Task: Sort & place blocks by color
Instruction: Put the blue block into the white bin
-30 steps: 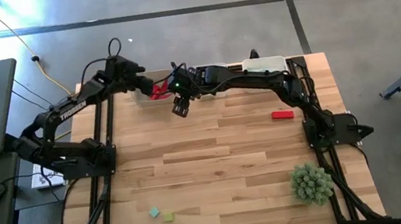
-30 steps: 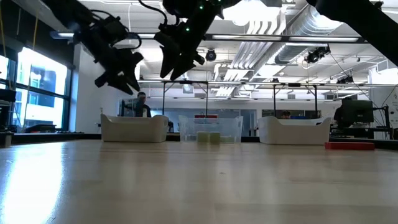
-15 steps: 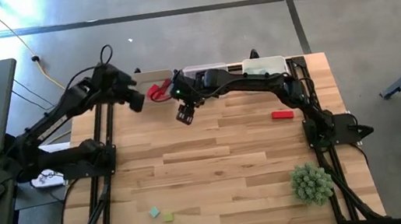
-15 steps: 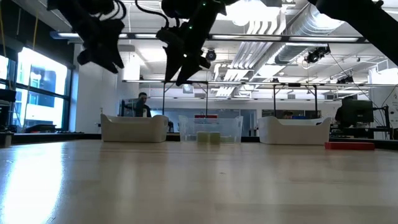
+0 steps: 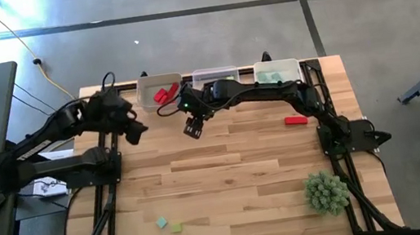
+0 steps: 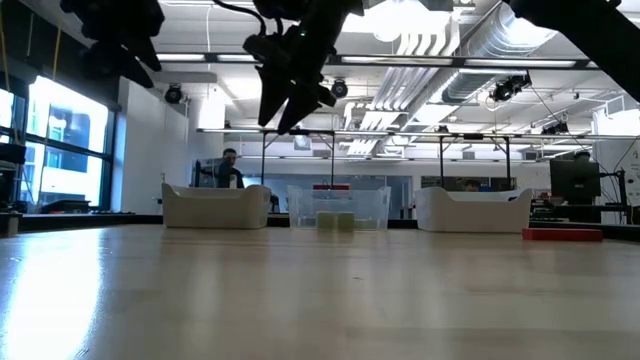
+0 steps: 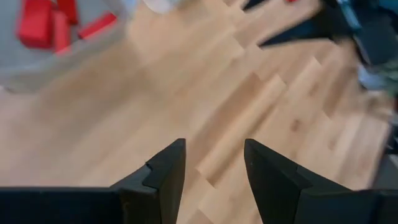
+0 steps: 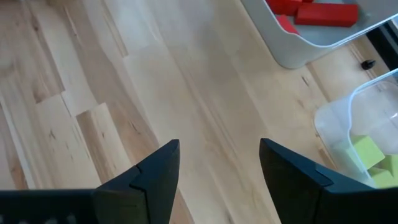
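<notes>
My left gripper (image 5: 136,133) (image 7: 214,149) hangs open and empty above the table's far left, a little nearer than the white bin (image 5: 159,93) that holds red blocks (image 7: 43,25). My right gripper (image 5: 193,128) (image 8: 219,149) is open and empty too. It hangs over bare wood just in front of the clear middle bin (image 5: 215,76), which holds yellow-green blocks (image 8: 367,152). A third bin (image 5: 276,72) holds teal blocks. One red block (image 5: 296,120) lies flat on the table at the right. A teal block (image 5: 161,221) and a yellow-green block (image 5: 176,228) lie near the front left.
The three bins stand in a row along the far edge (image 6: 215,208) (image 6: 338,208) (image 6: 473,210). A spiky green plant-like ball (image 5: 325,192) sits at the front right. The middle of the table is bare wood. A person shows far off in the room behind the table.
My left gripper has drawn back from over the red bin toward the table's left and near edges, rising and tipping as it went; its fingers stay open. My right gripper has shifted slightly toward the near edge and turned a little.
</notes>
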